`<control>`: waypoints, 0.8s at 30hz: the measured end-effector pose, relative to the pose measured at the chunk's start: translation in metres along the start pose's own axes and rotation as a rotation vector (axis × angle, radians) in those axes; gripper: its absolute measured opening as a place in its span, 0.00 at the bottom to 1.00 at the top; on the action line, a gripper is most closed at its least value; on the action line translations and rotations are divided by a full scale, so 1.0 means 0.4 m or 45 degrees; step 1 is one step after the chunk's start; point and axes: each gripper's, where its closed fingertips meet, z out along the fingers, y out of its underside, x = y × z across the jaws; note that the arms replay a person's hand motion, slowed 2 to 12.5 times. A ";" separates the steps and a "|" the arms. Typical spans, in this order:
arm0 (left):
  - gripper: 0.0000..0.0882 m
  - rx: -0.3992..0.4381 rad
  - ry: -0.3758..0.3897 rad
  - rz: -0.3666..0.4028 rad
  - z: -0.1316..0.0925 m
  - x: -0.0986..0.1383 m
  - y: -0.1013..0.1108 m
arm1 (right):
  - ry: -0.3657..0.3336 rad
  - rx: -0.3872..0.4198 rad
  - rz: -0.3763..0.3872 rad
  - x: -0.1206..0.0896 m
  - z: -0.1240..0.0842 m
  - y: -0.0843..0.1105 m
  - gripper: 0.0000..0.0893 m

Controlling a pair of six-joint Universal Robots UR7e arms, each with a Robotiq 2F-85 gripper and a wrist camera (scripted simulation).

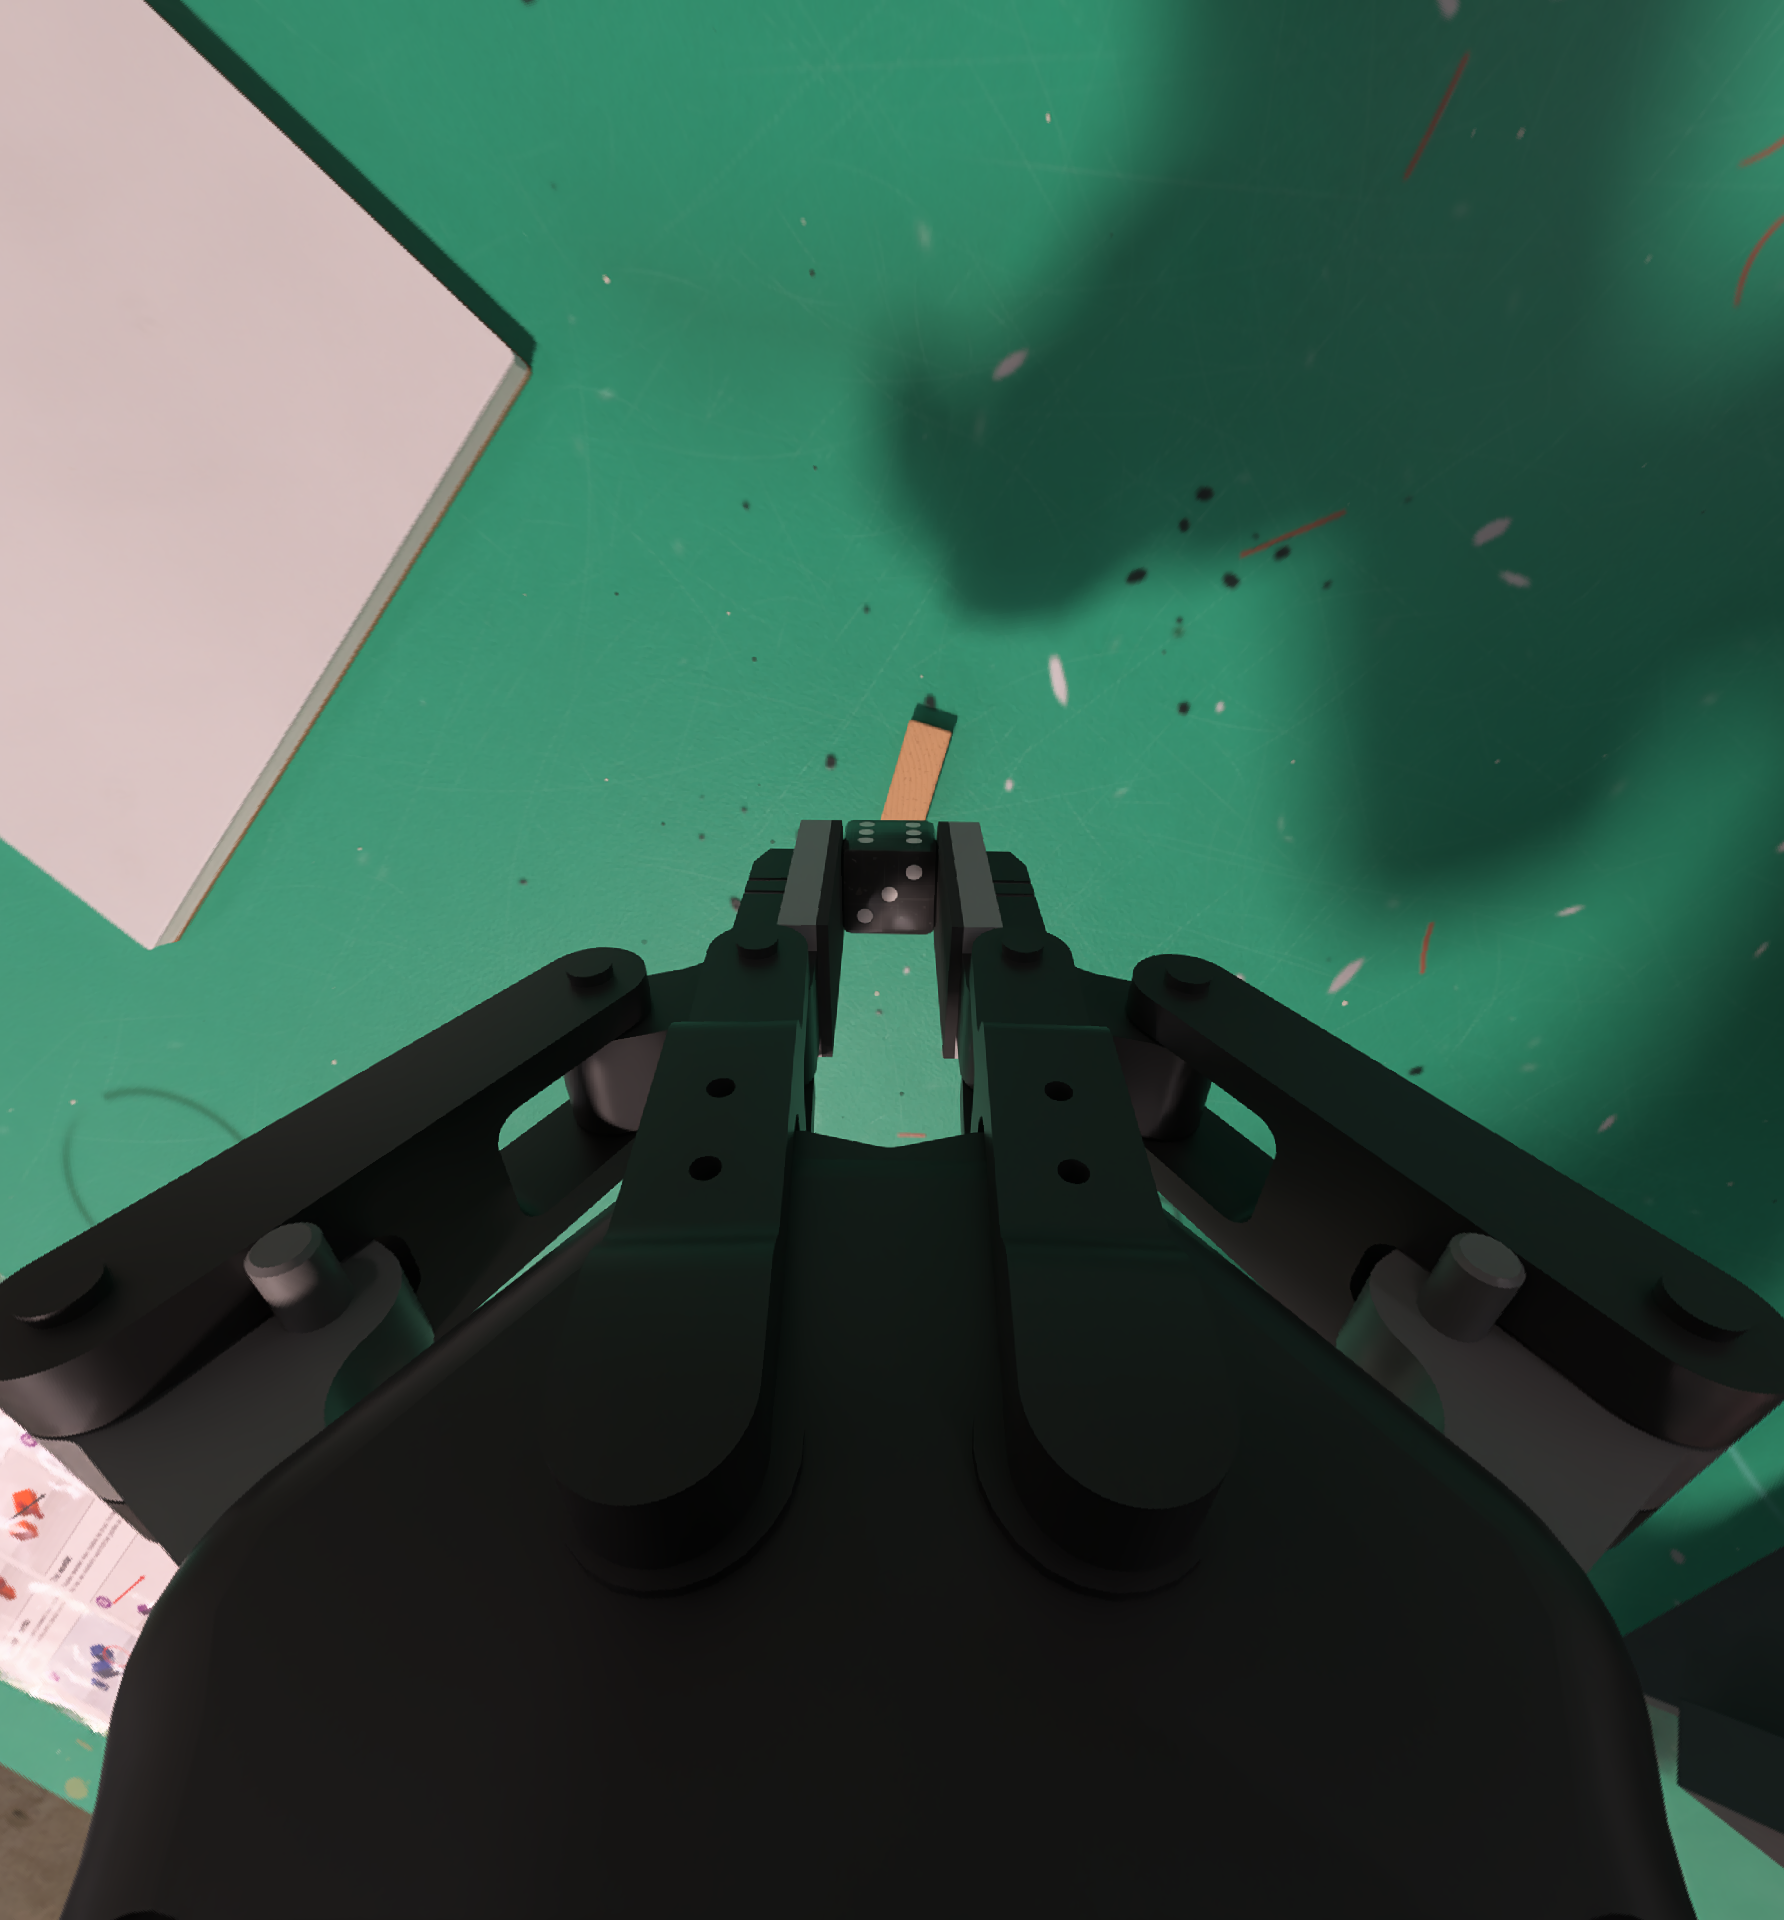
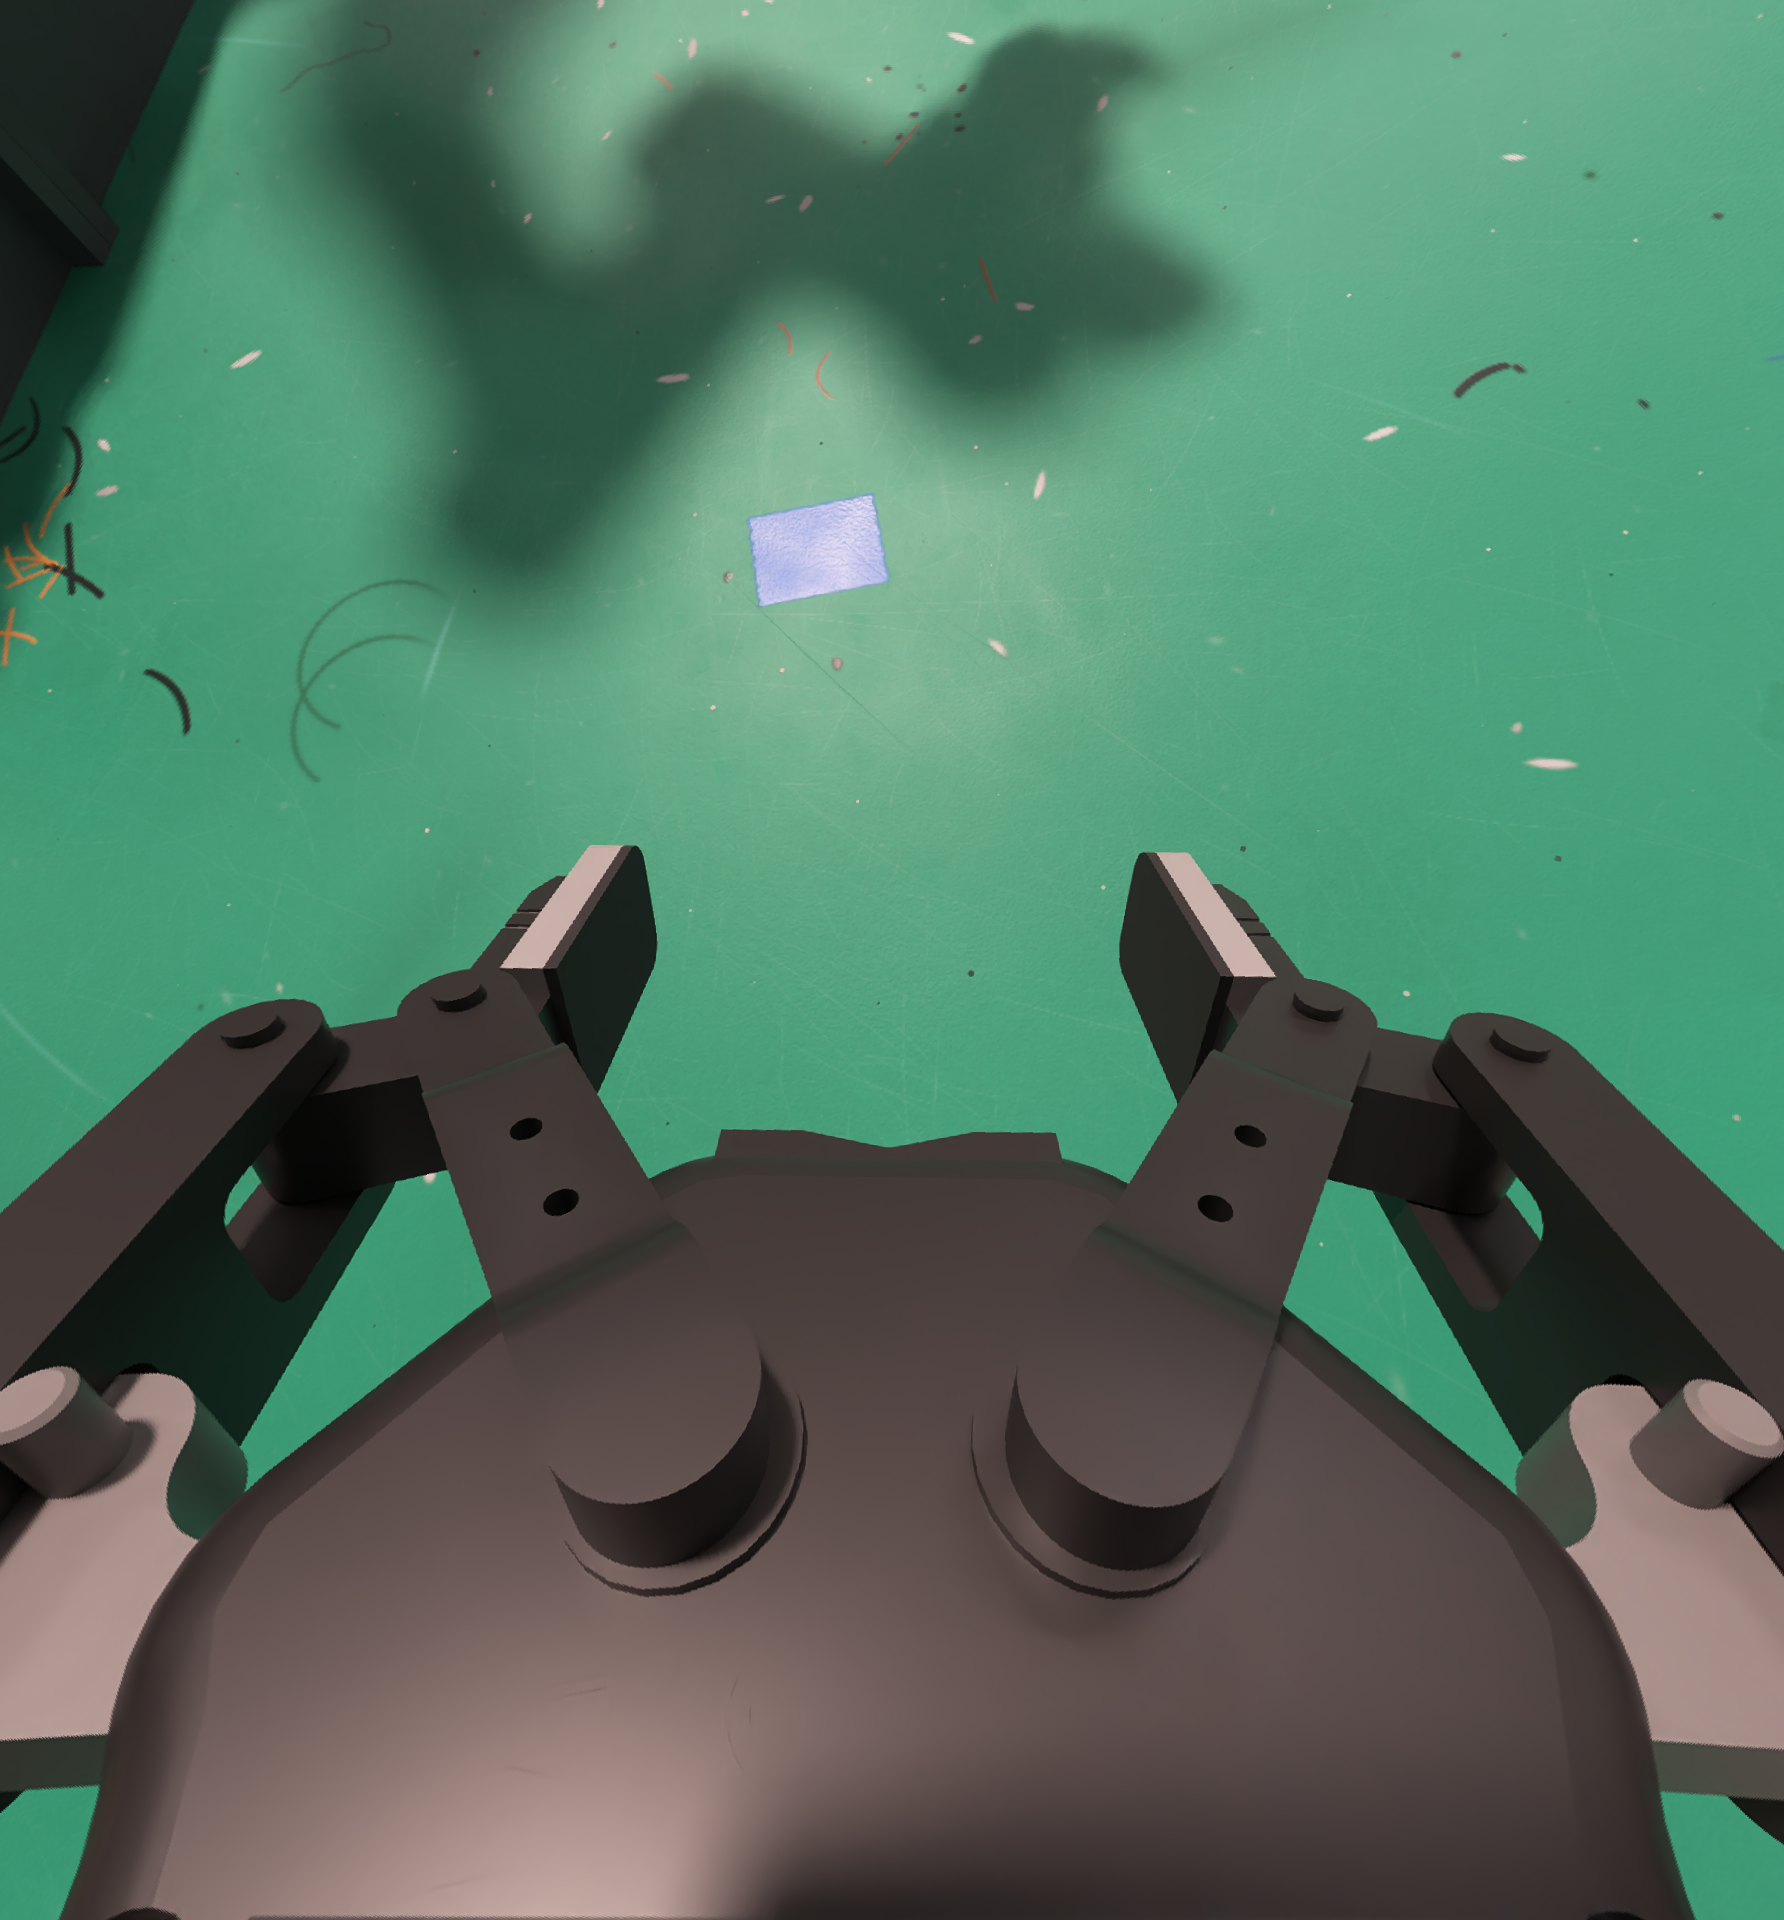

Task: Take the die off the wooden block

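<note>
In the left wrist view my left gripper (image 1: 889, 878) is shut on a black die (image 1: 889, 883) with white pips, held between the two pads above the green table. A thin wooden block (image 1: 916, 767) lies on the table just beyond the fingertips, partly hidden behind the die. The die is lifted clear of it. In the right wrist view my right gripper (image 2: 888, 940) is open and empty, hovering over the green table. The die and the block do not show in that view.
A large white board (image 1: 140, 436) lies on the table at the left. A printed sheet (image 1: 15, 1538) shows at the lower left. A small pale blue patch (image 2: 817, 549) lies ahead of the right gripper. A dark box edge (image 2: 5, 208) stands at the upper left there.
</note>
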 end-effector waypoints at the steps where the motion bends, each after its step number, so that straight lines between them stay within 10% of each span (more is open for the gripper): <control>1: 0.18 0.011 -0.009 -0.006 -0.009 0.000 -0.003 | 0.001 0.002 -0.001 -0.002 -0.002 0.002 0.87; 24: 0.18 0.244 -0.282 -0.086 -0.249 -0.007 -0.084 | 0.055 0.076 -0.017 -0.052 -0.072 0.035 0.87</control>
